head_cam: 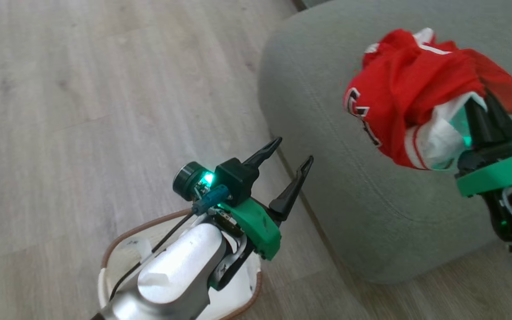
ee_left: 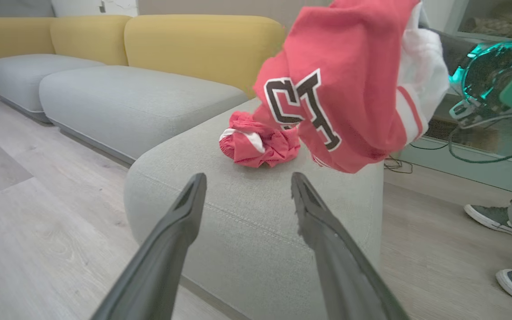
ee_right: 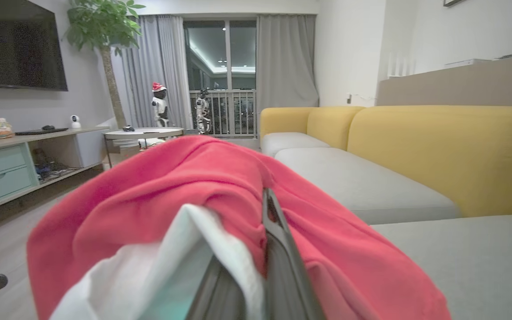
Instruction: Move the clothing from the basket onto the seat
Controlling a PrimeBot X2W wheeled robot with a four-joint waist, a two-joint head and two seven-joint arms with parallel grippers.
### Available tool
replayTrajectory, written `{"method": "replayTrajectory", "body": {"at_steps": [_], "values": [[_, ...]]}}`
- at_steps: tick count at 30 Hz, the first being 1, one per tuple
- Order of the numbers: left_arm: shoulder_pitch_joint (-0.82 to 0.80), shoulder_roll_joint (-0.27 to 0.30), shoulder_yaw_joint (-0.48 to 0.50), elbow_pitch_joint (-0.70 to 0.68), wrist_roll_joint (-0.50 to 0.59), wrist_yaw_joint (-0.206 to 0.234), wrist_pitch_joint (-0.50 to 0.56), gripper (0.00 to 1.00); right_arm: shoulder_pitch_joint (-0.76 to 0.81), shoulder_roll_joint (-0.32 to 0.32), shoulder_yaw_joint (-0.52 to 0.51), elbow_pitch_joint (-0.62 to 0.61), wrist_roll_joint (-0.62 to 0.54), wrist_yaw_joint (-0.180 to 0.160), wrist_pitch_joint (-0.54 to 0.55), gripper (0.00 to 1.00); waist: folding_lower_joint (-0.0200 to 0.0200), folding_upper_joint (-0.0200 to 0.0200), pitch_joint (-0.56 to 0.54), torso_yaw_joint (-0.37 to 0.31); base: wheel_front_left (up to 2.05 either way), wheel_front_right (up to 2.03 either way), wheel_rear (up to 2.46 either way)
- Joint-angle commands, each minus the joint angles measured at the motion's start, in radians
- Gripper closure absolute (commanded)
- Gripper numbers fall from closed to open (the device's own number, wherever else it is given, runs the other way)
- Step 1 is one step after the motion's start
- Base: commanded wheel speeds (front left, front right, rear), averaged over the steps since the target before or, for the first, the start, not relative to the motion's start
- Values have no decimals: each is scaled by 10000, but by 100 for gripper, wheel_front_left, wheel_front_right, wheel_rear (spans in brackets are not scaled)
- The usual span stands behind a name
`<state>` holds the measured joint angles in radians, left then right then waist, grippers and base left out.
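Clothing (head_cam: 398, 84) hangs lengthwise down from clamped right jaws over the seat (head_cam: 327, 186).

The red clothing (ee_right: 185, 186) is hanging over the right gripper (ee_right: 268, 204), which is pinching it tight. The grey seat (ee_right: 474, 262) is lying just right of the clothing, and yellow sofa backs (ee_right: 451, 151) are standing behind the clothing, farther away.

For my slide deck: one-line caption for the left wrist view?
Open left gripper faces the grey seat, where a crumpled red garment lies and a lettered red jersey hangs above.
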<state>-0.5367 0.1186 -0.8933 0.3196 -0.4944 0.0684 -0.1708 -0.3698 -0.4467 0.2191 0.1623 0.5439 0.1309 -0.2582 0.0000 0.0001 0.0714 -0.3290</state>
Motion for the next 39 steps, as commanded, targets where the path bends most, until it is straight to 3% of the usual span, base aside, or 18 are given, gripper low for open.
{"method": "replayTrajectory", "body": {"at_steps": [1, 10, 23, 31, 39], "values": [[-584, 3, 318, -176, 101, -50, -161, 0, 10, -237, -157, -475, 15, -2, -36, 100, 0, -1, 124, -402, 0, 0, 0], [-798, -25, 269, 228, 119, -106, -314, 0, 509, -102, -684, -932, -58, -2, -36, 100, 0, -1, 257, -1247, 0, 0, 0], [-1083, -177, 135, 484, 108, -147, -383, 0, 412, -221, -1166, -1113, 62, -2, -36, 100, 0, -1, 625, -1471, 0, 0, 0], [-1578, -320, 8, 598, 178, -175, -307, 0, -1112, -1039, -1396, -170, 399, -2, -36, 100, 0, -1, 1396, -1127, 0, 0, 0], [-2504, -496, -328, 750, 489, -156, 38, 0, -3195, -2232, -884, 1435, 890, -2, -36, 100, 0, -1, 2711, -518, 0, 0, 0]]}}
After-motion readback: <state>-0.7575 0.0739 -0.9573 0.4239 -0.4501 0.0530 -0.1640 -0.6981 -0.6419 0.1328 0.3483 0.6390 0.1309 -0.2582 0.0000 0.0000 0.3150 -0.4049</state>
